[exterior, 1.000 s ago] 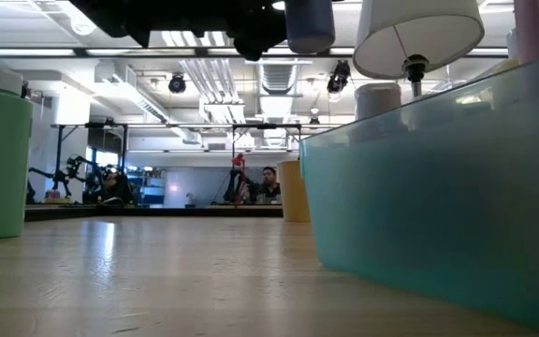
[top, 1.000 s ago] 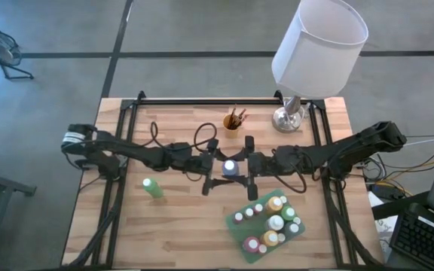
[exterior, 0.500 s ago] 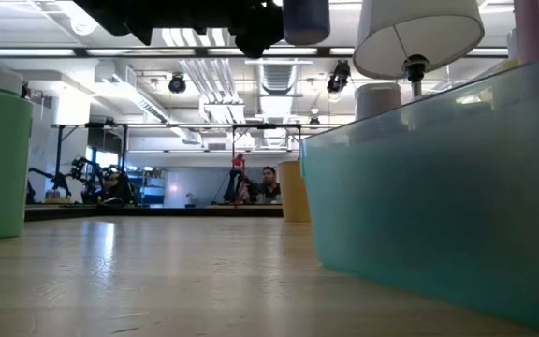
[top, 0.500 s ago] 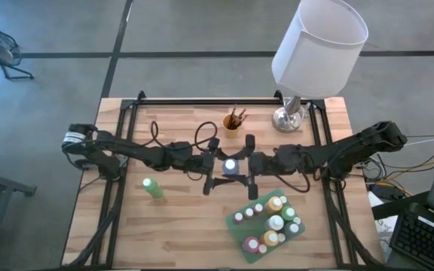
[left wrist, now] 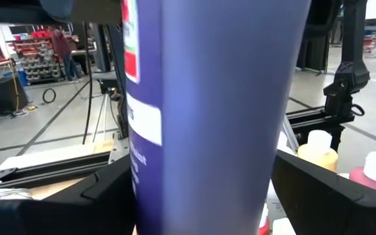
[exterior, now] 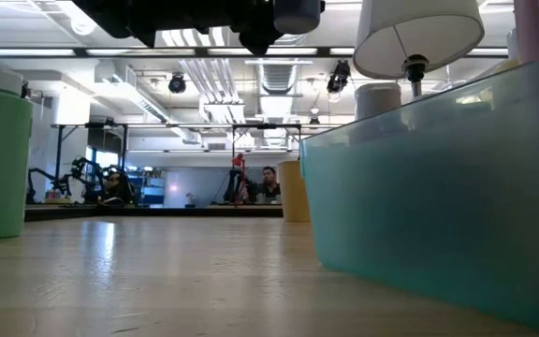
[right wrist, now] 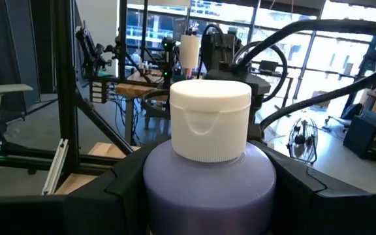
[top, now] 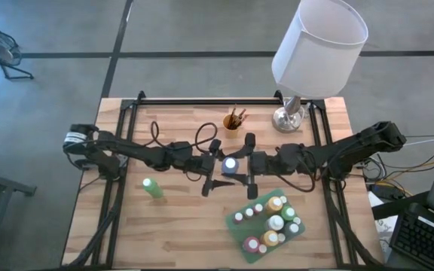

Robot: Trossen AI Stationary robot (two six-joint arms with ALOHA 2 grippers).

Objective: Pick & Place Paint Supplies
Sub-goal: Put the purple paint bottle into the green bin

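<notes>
Purple paint bottle (top: 230,165), white-capped: aloft over the table (top: 179,226), just beyond the green tray (top: 241,229). Left gripper (top: 215,164) and right gripper (top: 245,165) jaws both clamped on it.

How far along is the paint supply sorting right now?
About ten bottles already stand in the green tray. A purple bottle is held in the air between the left gripper and right gripper. The green bottle is still loose on the table.
</notes>
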